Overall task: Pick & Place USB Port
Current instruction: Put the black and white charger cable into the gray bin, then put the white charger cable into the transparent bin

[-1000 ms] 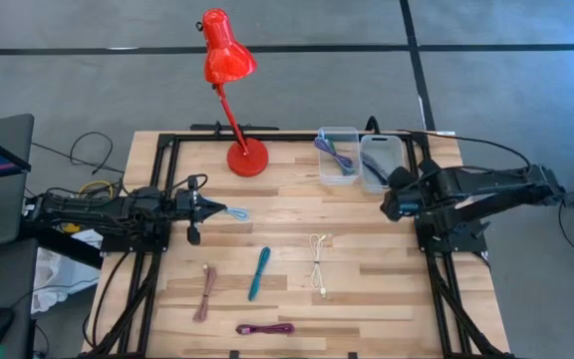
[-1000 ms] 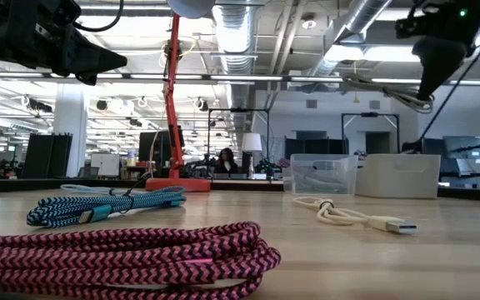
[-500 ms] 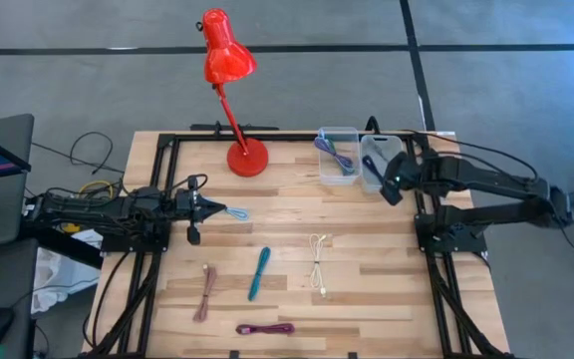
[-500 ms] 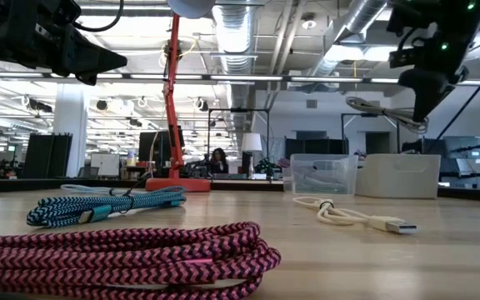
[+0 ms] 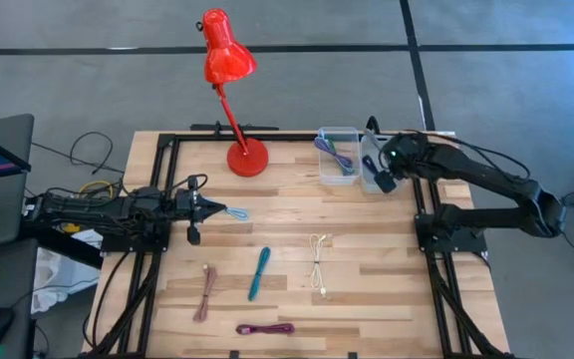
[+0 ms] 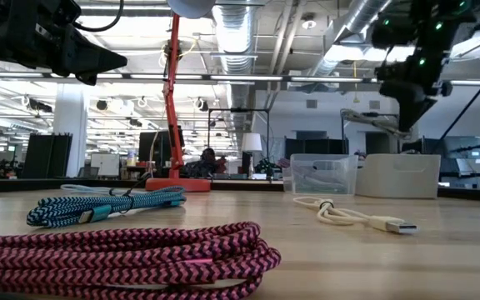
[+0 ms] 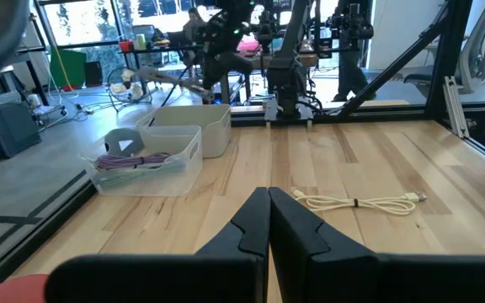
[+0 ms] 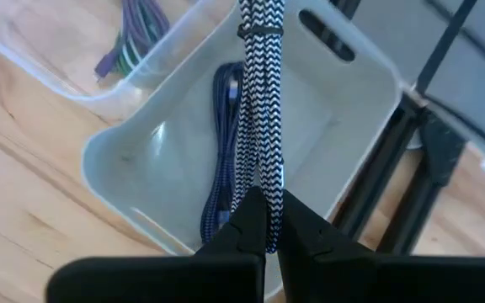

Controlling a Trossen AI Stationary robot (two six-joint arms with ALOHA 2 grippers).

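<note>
My right gripper (image 5: 383, 180) is shut on a black-and-white braided cable bundle (image 8: 259, 101) and hangs above the white bin (image 8: 356, 93) at the table's far right. A dark blue cable (image 8: 223, 147) lies on that bin's floor. The clear bin (image 5: 338, 156) beside it holds a purple cable (image 8: 135, 29). In the low view the right gripper (image 6: 408, 93) is high up, with the cable (image 6: 372, 122) sticking out sideways. My left gripper (image 5: 211, 209) is shut and waits over the table's left part, next to a light blue cable (image 5: 235, 212). My right gripper pinches the braided cable bundle between its two fingers at one end of the bundle (image 8: 263, 187). The fingers point down at a slant and lie along the bundle. The cable is lifted clear above the white bin, reaching out past the fingertips to its tied part (image 8: 258, 31).
A red desk lamp (image 5: 239, 110) stands at the far middle. On the wood lie a cream cable (image 5: 318, 261), a teal cable (image 5: 258, 272), a brownish cable (image 5: 205, 292) and a magenta cable (image 5: 265, 328). Black frame rails (image 5: 436, 289) run along both sides.
My right gripper has carried the braided cable toward the table's far edge and a little left, from beside the bins to above the white bin. It has stayed shut on the cable, which has swung along with it.
</note>
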